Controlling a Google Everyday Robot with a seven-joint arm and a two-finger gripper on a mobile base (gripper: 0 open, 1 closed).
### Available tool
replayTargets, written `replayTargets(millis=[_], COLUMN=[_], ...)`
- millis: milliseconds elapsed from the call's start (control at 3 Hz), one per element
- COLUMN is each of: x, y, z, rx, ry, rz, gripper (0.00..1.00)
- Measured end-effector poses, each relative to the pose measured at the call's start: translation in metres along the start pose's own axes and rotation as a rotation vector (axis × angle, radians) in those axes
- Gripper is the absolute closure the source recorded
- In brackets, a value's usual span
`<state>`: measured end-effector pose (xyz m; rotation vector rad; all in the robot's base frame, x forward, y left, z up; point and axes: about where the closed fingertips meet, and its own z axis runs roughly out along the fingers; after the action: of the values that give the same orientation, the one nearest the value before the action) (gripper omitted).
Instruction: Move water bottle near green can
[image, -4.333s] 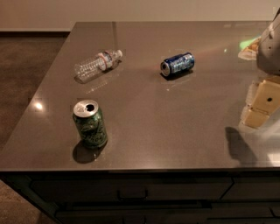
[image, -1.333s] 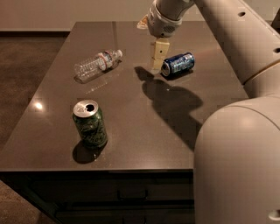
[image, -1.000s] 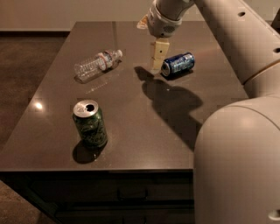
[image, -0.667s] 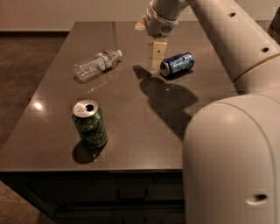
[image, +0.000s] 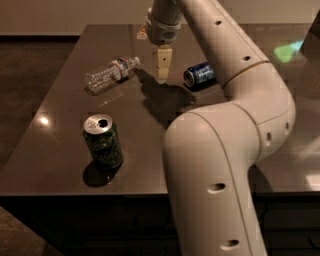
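The water bottle (image: 109, 74) lies on its side at the back left of the dark table (image: 60, 145), cap toward the right. The green can (image: 103, 141) stands upright near the front left, silver top showing. My gripper (image: 162, 67) hangs from the white arm above the table's back middle, just right of the bottle's cap and left of a blue can; it is apart from the bottle and holds nothing that I can see.
A blue can (image: 200, 75) lies on its side to the right of the gripper. My large white arm (image: 220, 150) fills the right middle of the view and hides part of the table. The table's front edge runs below the green can.
The gripper has moved left, away from the blue can and closer to the bottle's cap. The arm has swung further across the view. Bottle and cans have not moved.
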<state>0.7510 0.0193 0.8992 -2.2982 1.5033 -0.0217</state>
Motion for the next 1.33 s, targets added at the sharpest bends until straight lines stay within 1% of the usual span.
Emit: replayTargets(millis=[333,667,1000,1333], x=[-0.014,-0.029,-0.043,-0.055], y=[-0.015,-0.024,-0.029,-0.031], z=[0.016,0.031,0.041,0.055], rx=[0.0,-0.007,-0.017,-0.045], ry=[0.001,0.004,0.009,0.021], rz=[-0.053,-0.113,-0.162,-0.211], gripper=[0.0,0.0,0.0,0.0])
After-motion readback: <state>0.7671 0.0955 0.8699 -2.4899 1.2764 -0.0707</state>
